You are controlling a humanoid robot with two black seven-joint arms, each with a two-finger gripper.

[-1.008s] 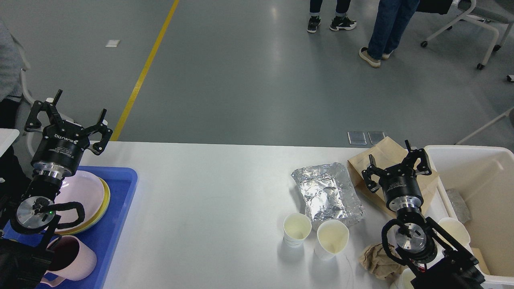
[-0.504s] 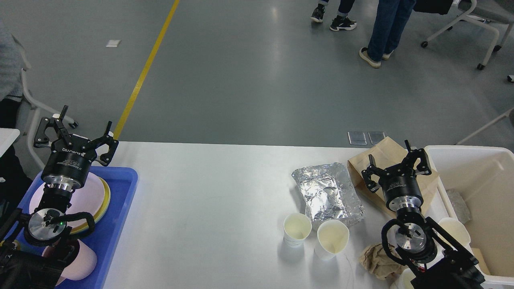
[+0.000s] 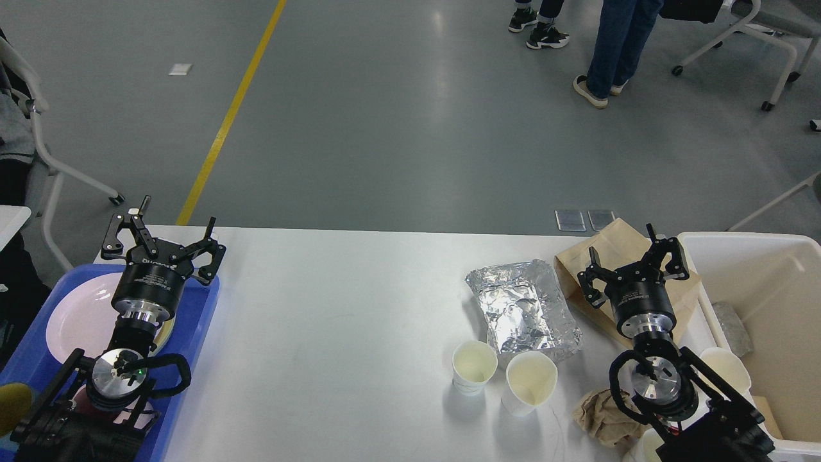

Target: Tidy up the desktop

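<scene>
The white desktop point(image 3: 333, 321) fills the lower view. On its right lie a crumpled foil tray point(image 3: 523, 308), a brown paper bag point(image 3: 609, 247), two white paper cups point(image 3: 474, 366) point(image 3: 530, 380) and a crumpled brown napkin point(image 3: 600, 414). My left gripper point(image 3: 170, 234) is open and empty above the far edge of the blue tray point(image 3: 192, 333). My right gripper point(image 3: 632, 256) is open and empty above the paper bag.
The blue tray holds stacked plates point(image 3: 80, 317). A cream-white bin point(image 3: 770, 301) stands at the right with scraps inside. Another white cup point(image 3: 728, 366) sits by the bin behind my right arm. People and chairs stand on the floor beyond.
My left gripper has moved right and toward me, lower over the blue tray's far edge. The right arm has not moved.
</scene>
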